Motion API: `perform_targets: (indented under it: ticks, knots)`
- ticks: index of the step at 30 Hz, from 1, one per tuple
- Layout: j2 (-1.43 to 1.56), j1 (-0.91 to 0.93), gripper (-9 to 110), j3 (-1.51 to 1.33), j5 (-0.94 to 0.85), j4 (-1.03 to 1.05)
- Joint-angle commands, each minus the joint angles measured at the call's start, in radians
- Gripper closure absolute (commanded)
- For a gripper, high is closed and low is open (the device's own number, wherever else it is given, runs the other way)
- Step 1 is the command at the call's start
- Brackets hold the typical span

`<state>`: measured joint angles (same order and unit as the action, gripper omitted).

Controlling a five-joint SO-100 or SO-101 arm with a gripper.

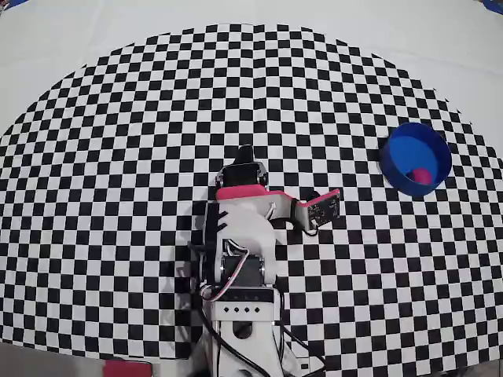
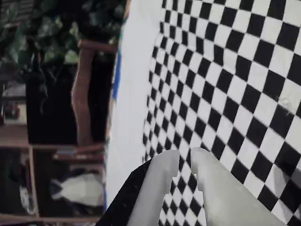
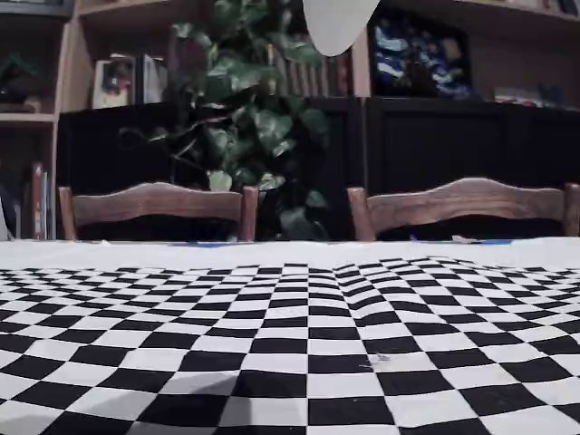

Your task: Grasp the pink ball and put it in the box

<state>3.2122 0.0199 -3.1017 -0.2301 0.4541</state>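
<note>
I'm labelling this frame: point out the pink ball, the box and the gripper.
pink ball [image 1: 422,175]: overhead view, its visible top, inside the box.
box [image 1: 394,140]: overhead view, blue rim.
gripper [image 2: 187,162]: wrist view, between the fingertips, nearly closed.

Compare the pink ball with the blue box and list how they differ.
Colour: the pink ball is magenta, the box bright blue. Size: the ball is far smaller than the box. Form: the ball is a solid sphere, the box an open shallow round cup. Placement: the ball lies inside the box, which stands on the checkered cloth. Both look round from overhead.
</note>
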Motion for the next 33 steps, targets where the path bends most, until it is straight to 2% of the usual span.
perform_targets:
  ticks: [1,18,33]
  knots:
    - [0.038,-0.003,101,-0.006,0.0,0.031]
    - [0.04,-0.003,101,-0.009,0.046,0.359]
    - [0.04,-0.005,101,-0.009,0.048,0.364]
